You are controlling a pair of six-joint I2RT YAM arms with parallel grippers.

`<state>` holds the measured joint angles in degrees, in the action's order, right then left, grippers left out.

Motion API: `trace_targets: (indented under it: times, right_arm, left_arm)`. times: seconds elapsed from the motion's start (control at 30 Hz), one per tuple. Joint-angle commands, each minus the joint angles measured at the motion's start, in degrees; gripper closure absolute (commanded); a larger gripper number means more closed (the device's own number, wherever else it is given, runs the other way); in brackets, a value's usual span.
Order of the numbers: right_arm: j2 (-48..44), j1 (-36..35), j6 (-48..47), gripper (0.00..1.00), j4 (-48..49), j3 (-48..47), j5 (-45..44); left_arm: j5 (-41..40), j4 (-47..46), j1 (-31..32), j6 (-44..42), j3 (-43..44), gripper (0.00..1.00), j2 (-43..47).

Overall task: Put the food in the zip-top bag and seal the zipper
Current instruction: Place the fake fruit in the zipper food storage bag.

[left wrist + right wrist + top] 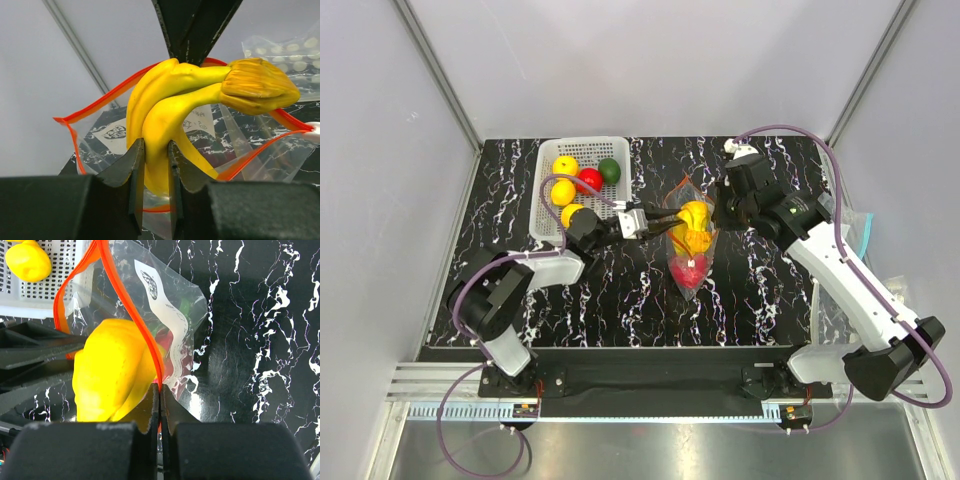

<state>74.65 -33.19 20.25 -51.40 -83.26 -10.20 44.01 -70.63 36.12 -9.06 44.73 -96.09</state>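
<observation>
The clear zip-top bag hangs upright over the table's middle, mouth open, with the pink-red dragon fruit at its bottom. My right gripper is shut on the bag's red-orange zipper and holds that edge up. My left gripper is shut on one finger of the yellow banana bunch. The bunch sits in the bag's mouth, with the zipper strip looping round it. From above, the banana bunch lies between the left gripper and the right gripper.
A white mesh basket at the back left holds round yellow, red and green fruits. Another clear bag with a teal edge and a bubbled sheet lie by the right arm. The basket is to the left of the bag.
</observation>
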Motion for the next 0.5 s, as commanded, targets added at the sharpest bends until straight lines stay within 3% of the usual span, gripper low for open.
trace_targets:
  times: [0.0, 0.1, 0.13, 0.23, 0.37, 0.47]
  right_arm:
    - [-2.0, 0.9, 0.1, 1.00, 3.3, 0.1, 2.1]
    - [-2.1, 1.5, 0.1, 1.00, 3.3, 0.2, 2.5]
    - [-2.1, 1.5, 0.1, 1.00, 3.3, 0.4, 2.7]
    - [-2.1, 1.9, 0.1, 1.00, 3.4, 0.6, 3.3]
    - [-2.3, 2.3, -0.1, 1.00, 3.3, 0.7, 3.6]
    - [-2.5, 2.3, -0.1, 1.00, 3.1, 0.8, 3.8]
  left_arm:
    - [2.3, -24.7, 0.3, -1.0, -0.2, 0.78, 0.4]
    - [1.5, -24.8, 0.2, 0.0, -0.4, 0.65, 0.6]
    - [1.2, -24.7, 0.2, 0.3, -0.4, 0.52, 0.9]
    - [-0.1, -24.7, 0.2, 2.4, -0.2, 0.42, 2.4]
    - [-0.5, -21.6, 0.2, 3.1, 0.0, 0.39, 6.6]
    - [-1.4, -13.8, 0.2, 3.8, 0.6, 0.37, 11.2]
